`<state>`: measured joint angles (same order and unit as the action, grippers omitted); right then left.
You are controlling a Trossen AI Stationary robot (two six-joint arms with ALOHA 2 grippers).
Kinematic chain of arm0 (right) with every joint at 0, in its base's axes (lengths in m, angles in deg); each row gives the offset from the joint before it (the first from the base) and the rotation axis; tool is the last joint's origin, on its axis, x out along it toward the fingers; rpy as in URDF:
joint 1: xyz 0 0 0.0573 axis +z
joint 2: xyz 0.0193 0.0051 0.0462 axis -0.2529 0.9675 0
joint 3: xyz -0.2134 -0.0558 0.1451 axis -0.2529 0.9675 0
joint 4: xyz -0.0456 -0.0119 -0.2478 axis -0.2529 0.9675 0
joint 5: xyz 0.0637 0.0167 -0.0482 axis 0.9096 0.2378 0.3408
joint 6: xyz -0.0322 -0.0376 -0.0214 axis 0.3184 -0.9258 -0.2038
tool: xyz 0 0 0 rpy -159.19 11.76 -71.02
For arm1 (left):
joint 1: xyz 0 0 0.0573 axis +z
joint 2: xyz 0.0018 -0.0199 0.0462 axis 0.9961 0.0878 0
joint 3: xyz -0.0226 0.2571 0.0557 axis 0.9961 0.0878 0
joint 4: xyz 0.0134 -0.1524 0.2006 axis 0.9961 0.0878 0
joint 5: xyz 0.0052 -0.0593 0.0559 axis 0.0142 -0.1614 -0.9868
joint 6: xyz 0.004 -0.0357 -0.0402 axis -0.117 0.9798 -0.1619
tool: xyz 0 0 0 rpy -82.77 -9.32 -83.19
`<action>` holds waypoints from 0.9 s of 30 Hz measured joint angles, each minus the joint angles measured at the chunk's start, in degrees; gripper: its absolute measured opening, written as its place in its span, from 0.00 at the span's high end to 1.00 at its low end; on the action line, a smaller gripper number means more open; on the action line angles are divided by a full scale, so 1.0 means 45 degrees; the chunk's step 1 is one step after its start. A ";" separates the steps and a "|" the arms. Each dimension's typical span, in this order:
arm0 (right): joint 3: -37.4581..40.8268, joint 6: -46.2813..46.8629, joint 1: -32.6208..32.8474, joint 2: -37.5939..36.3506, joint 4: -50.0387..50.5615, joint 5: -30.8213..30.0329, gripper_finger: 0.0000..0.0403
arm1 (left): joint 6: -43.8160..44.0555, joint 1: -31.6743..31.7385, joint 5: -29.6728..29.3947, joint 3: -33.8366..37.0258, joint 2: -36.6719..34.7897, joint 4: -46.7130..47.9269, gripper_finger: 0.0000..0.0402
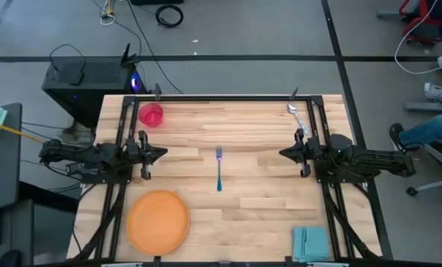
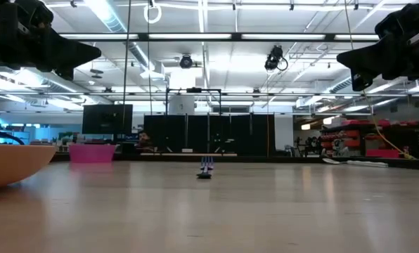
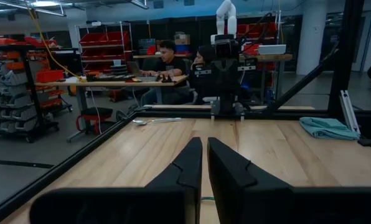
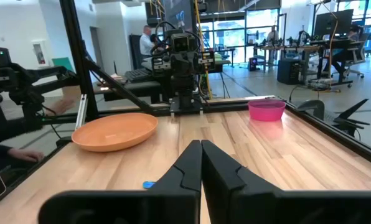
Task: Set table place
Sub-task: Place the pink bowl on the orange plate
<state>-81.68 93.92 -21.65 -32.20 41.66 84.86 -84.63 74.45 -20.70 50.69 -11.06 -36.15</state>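
Observation:
The light wooden table (image 1: 258,208) carries the round orange plate (image 1: 157,220) near its near left corner, the pink cup (image 1: 151,115) at the far left, the silver spoon (image 1: 297,116) at the far right, and the blue-handled fork (image 1: 219,167) flat in the middle. My left gripper (image 1: 164,153) hovers shut above the table's left side. My right gripper (image 1: 282,153) hovers shut above the right side. They face each other, both clear of the fork. The wrist views show the plate (image 4: 115,130), the cup (image 4: 266,110) and the spoon (image 3: 153,121).
A folded teal napkin (image 1: 311,242) lies at the near right corner, also visible as the napkin (image 3: 327,127). Black rails (image 1: 323,141) run along both sides. People sit at desks (image 3: 167,59) beyond the table. Bare wood lies around the fork.

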 joint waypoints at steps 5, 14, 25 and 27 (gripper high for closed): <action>-0.0005 -0.0001 0.0000 0.0002 0.0005 0.0000 0.97 | 0.0003 -0.0003 0.0000 0.0001 -0.0005 -0.0005 0.93; -0.0003 -0.0001 -0.0002 -0.0001 0.0005 0.0002 0.97 | -0.0002 0.0002 0.0000 0.0000 -0.0005 -0.0003 0.92; -0.0002 -0.0001 0.0001 0.0001 0.0005 0.0000 0.97 | -0.0002 0.0001 0.0000 0.0003 -0.0002 -0.0001 0.94; -0.0003 0.0004 0.0000 -0.0001 0.0005 0.0000 0.97 | -0.0018 -0.0003 0.0000 0.0000 -0.0004 -0.0005 0.94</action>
<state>-81.69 93.94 -21.65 -32.20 41.68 84.86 -84.71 74.44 -20.70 50.69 -11.08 -36.18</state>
